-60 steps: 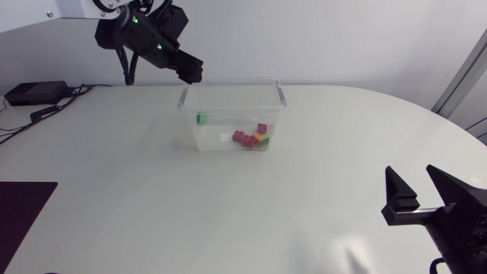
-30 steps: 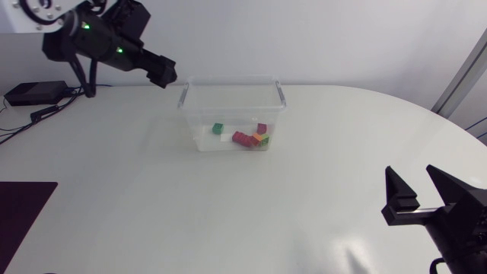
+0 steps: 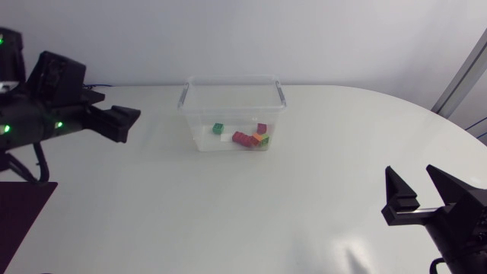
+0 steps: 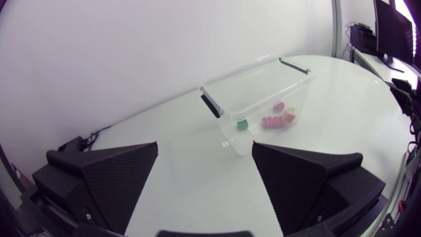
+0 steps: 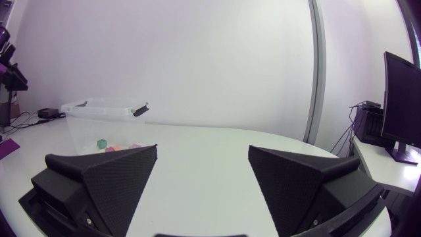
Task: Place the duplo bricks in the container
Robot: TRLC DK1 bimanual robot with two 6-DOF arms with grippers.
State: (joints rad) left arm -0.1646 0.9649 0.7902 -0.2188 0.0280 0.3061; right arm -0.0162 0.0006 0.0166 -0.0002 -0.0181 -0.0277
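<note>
Inside the container, a clear tub w/ dark handle clips at its short ends, we see the duplo bricks lying on its floor. A green brick sits alone on the side toward our left arm. The rest bunch up toward the right-arm side: red bricks, a magenta brick and a yellow brick, packed close together. The container stands upright on the white tabletop.

Left claw hangs above the tabletop, well off the container's left end, tips aimed approx. toward it. Its wrist view shows the fingers spread wide, gripping nothing, w/ the container straight ahead of them.

Right claw is well apart from the container, out past its right end and on our side. Its fingers are likewise spread wide & hold nothing. From its wrist view the container is far ahead, toward the left-finger side.
</note>
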